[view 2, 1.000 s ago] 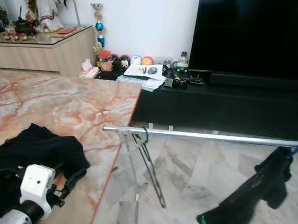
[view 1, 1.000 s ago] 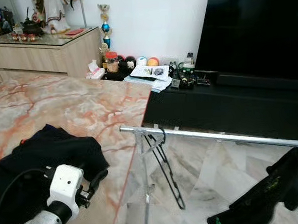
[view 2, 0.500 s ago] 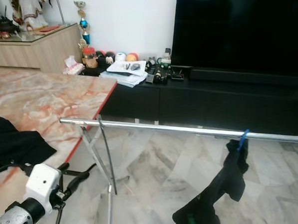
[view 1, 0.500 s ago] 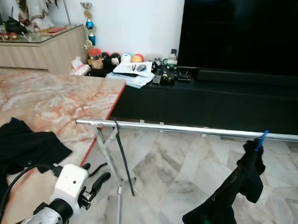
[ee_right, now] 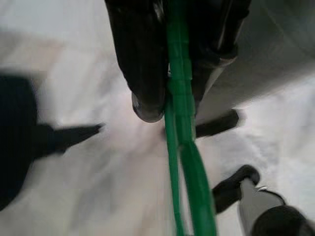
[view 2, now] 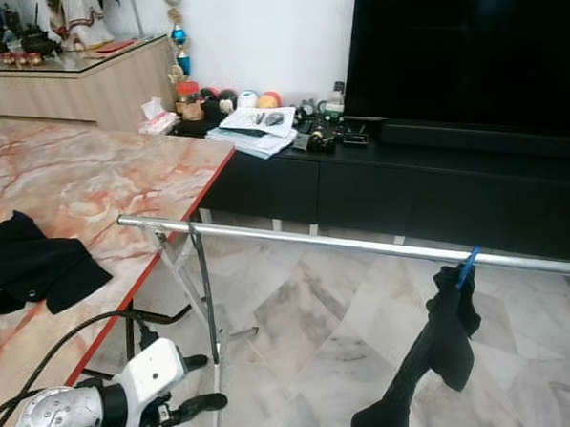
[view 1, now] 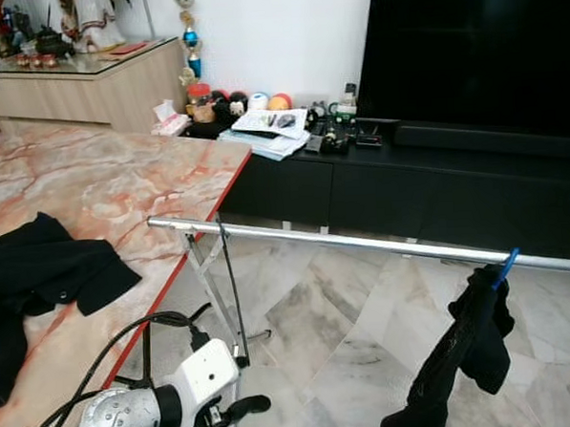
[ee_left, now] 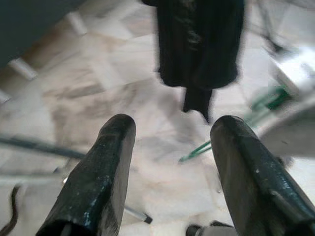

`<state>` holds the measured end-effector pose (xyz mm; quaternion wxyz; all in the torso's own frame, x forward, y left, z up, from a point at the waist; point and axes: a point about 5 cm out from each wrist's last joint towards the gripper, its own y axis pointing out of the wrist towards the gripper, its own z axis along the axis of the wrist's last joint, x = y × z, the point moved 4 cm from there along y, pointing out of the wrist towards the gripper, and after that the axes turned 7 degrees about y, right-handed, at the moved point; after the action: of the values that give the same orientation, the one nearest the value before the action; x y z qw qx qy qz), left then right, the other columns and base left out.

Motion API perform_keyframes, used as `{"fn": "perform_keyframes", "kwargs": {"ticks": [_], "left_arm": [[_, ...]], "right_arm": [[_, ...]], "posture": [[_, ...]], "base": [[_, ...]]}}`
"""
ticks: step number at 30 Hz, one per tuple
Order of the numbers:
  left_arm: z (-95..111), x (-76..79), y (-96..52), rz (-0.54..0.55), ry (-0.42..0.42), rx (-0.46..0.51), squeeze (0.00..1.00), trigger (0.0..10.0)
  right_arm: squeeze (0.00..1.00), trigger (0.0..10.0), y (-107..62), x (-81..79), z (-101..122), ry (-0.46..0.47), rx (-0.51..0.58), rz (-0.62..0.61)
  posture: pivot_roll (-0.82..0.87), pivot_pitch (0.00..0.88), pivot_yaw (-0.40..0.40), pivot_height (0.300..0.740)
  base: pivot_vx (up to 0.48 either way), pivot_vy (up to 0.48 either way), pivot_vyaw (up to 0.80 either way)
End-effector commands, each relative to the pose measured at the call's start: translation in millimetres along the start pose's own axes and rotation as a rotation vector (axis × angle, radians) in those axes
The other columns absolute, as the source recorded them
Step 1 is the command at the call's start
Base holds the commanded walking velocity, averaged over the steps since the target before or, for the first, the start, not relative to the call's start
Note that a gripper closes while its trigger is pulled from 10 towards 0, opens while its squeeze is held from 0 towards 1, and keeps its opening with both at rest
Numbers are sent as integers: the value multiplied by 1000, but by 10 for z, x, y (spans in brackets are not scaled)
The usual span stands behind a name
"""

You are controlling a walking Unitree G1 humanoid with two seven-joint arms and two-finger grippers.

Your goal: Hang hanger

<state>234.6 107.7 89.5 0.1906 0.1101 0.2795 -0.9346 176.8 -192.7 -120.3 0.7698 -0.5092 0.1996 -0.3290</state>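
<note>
Right wrist view shows the right pincer (ee_right: 170, 96) pinching a green hanger (ee_right: 184, 162) above the floor. Left pincer (ee_left: 170, 167), spread and empty, hangs low near the bench (view 1: 121, 184), below the silver rail (view 1: 363, 243) carrying a black garment (view 1: 464, 348).

Green plastic hanger (ee_right: 183, 147): thin, bright green, seen close and blurred in the right wrist view, its doubled strands running lengthwise between the two black fingers (ee_right: 142, 59) that pinch it. Silver rail (view 1: 363, 243) of the drying rack: long, horizontal, above the marble floor. A black wire hanger (view 1: 227, 288) hangs near its left end; a black garment (view 1: 464, 348) hangs near its right end on a blue hanger (view 1: 505, 264).
</note>
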Motion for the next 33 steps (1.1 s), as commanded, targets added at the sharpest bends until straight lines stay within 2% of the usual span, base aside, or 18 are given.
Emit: {"fn": "perform_keyframes", "kwargs": {"ticks": [1, 2, 4, 5, 7, 8, 12, 14, 16, 18, 19, 21, 22, 24, 27, 28, 30, 33], "left_arm": [[9, -20, 19, -22, 40, -7, 0, 10000], [9, -20, 19, -22, 40, -7, 0, 10000], [-17, -95, 45, 29, 32, -8, 0, 10000], [-71, -236, 33, 154, -54, 20, 0, 10000], [-71, -236, 33, 154, -54, 20, 0, 10000], [-213, -452, -91, 386, -196, 37, 0, 10000], [-416, -541, -277, 574, -307, 19, 0, 10000], [-595, -457, -384, 628, -376, -19, 0, 10000], [-641, -431, -406, 640, -399, -26, 0, 10000], [-906, -361, -464, 701, -469, -88, 0, 10000], [-906, -361, -464, 701, -469, -88, 0, 10000], [-1155, -335, -494, 762, -506, -178, 0, 10000], [-1155, -335, -494, 762, -506, -178, 0, 10000], [-1515, -251, -502, 823, -624, -281, 0, 10000], [-1769, -120, -472, 844, -729, -344, 0, 10000], [-1769, -120, -472, 844, -729, -344, 0, 10000], [-1995, 133, -403, 809, -803, -443, 0, 10000], [-2200, 515, -329, 746, -886, -559, 0, 10000]], "right_arm": [[0, 10000, -293, 607, 403, -86, 136, -50], [0, 10000, -293, 607, 403, -86, 136, -50], [0, 10000, -359, 758, 495, -57, 165, -104], [0, 10000, -334, 778, 522, 11, 166, -137], [0, 10000, -334, 778, 522, 11, 166, -137], [0, 10000, -244, 653, 506, 114, 176, -119], [0, 10000, -139, 451, 458, 224, 183, -70], [0, 10000, -54, 279, 359, 275, 146, -47], [0, 10000, -37, 243, 333, 287, 135, -46], [0, 10000, 16, 113, 233, 349, 108, -41], [0, 10000, 16, 113, 233, 349, 108, -41], [0, 10000, 44, 73, 150, 414, 83, -90], [0, 10000, 44, 73, 150, 414, 83, -90], [0, 10000, 51, 90, 74, 567, 83, -177], [0, 10000, 51, 110, 37, 678, 93, -244], [0, 10000, 51, 110, 37, 678, 93, -244], [0, 10000, 55, 108, 7, 810, 107, -290], [0, 10000, 64, 92, 4, 904, 127, -311]], "posture": [[171, 0, -12, 740], [171, 0, -12, 740], [152, 0, -4, 740], [155, 0, -2, 740], [155, 0, -2, 740], [172, 0, -3, 740], [189, 0, -8, 740], [199, 0, -11, 740], [199, 0, -11, 740], [221, 0, -23, 740], [221, 0, -23, 740], [222, 0, -22, 740], [222, 0, -22, 740], [223, 0, -22, 740], [222, 0, -18, 740], [222, 0, -18, 740], [218, 0, -16, 740], [212, 0, -12, 740]], "base": [[0, 0, 0], [0, 0, 0], [0, 0, 0], [0, 0, 0], [0, 0, 0], [0, 0, 0], [0, 0, 0], [0, 0, 0], [0, 0, 0], [0, 0, 0], [0, 0, 0], [0, 0, 0], [0, 0, 0], [0, 0, 0], [0, 0, 0], [0, 0, 0], [0, 0, 0], [0, 0, 0]]}}
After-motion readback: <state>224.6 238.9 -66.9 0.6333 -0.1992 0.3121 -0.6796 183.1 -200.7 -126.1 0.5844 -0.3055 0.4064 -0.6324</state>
